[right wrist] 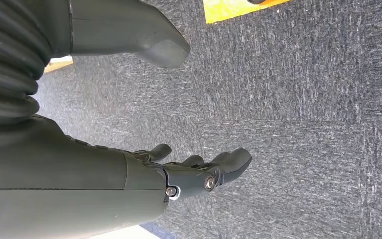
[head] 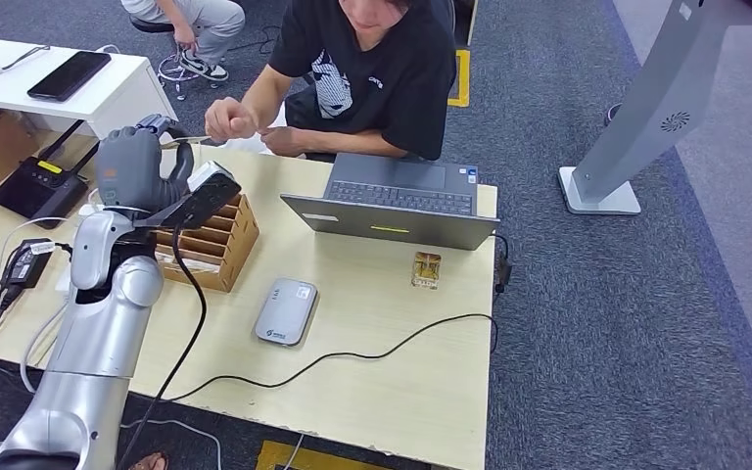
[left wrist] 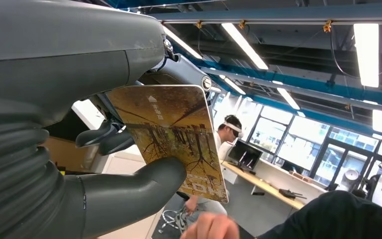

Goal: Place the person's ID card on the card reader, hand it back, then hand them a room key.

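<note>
Left hand (head: 135, 166) raised over desk's far edge, pinching gold tree-print room key card (left wrist: 171, 137) between thumb and fingers; person's hand (head: 227, 118) at card's edge. Right hand (right wrist: 189, 172) holds nothing, fingers loosely extended over grey carpet (right wrist: 303, 124).

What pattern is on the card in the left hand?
Golden-brown tree scene on the card, clearest in the left wrist view.

Your robot's left arm (head: 108, 304) is smooth silver with rounded joint housings, a black cable running along it and a black-and-white camera block at the wrist. Its left hand (head: 137, 162) is matte grey. On the right hand (right wrist: 129, 174) you see a ribbed grey cover, a thick thumb (right wrist: 144, 37) and darker fingers (right wrist: 219, 169) with small silver screws.
</note>
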Tool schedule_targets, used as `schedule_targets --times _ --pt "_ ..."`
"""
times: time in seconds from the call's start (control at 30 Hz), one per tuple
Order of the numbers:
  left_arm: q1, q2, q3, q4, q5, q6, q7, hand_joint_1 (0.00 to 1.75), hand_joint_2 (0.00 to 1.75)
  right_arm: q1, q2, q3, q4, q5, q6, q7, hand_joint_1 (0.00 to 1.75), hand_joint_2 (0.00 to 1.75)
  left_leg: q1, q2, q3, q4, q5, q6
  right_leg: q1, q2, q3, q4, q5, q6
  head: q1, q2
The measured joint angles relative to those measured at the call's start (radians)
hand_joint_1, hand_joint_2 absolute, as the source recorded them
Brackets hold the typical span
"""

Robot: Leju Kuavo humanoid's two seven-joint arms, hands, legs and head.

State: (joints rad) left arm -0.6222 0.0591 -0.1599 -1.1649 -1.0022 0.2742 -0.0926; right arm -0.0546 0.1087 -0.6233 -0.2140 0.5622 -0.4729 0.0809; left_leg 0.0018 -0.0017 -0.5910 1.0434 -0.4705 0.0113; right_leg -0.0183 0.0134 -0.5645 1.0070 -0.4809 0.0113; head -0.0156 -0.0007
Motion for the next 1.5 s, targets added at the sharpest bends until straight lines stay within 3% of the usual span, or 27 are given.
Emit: schedule_targets --times 0.2,0.3,0.5,0.7,1.0,1.5 --pt "0.015 -0.003 -0.002 -0.01 0.007 -0.002 -0.008 1.75 1.75 0.0 0.0 0.0 0.0 -0.001 0.0 -0.001 0.0 1.75 0.0 0.0 0.0 0.0 0.0 0.0 0.0 0.0 0.0 0.0 0.0 0.0 0.0 0.0" --pt "0.058 -0.009 -0.019 -0.059 -0.001 -0.002 -0.023 1.75 1.75 0.001 0.0 -0.002 0.0 -0.006 -0.002 -0.005 0.0 1.75 0.0 0.0 0.0 0.0 0.0 0.0 0.0 0.0 0.0 0.0 0.0 0.0 0.0 0.0" --pt "0.225 -0.018 -0.135 -0.224 -0.12 -0.027 0.033 1.75 1.75 0.002 0.002 -0.022 0.001 -0.02 -0.008 -0.002 0.0 1.75 0.0 0.0 -0.002 0.0 -0.001 0.001 0.0 0.0 -0.001 -0.001 -0.001 0.001 0.0 0.0" --pt "0.291 -0.008 -0.232 -0.278 -0.184 -0.094 0.096 1.75 1.75 0.003 0.008 -0.046 0.001 -0.027 -0.01 -0.004 0.0 1.75 0.0 0.0 -0.002 0.0 -0.001 0.001 0.0 -0.001 -0.002 -0.001 -0.001 0.001 0.0 0.0" --pt "0.319 -0.003 -0.32 -0.256 -0.183 -0.115 0.113 1.75 1.75 0.003 0.011 -0.065 0.001 -0.021 -0.01 -0.006 0.0 1.75 0.0 0.0 -0.003 0.0 0.0 0.001 0.0 -0.001 -0.002 0.0 -0.001 0.001 0.0 0.0" --pt "0.321 -0.001 -0.34 -0.223 -0.185 -0.119 0.12 1.75 1.75 0.003 0.015 -0.066 0.001 -0.019 -0.01 -0.004 0.0 1.75 0.0 0.0 -0.003 0.0 0.0 0.001 0.0 -0.001 -0.002 0.0 -0.001 0.001 0.0 0.0"
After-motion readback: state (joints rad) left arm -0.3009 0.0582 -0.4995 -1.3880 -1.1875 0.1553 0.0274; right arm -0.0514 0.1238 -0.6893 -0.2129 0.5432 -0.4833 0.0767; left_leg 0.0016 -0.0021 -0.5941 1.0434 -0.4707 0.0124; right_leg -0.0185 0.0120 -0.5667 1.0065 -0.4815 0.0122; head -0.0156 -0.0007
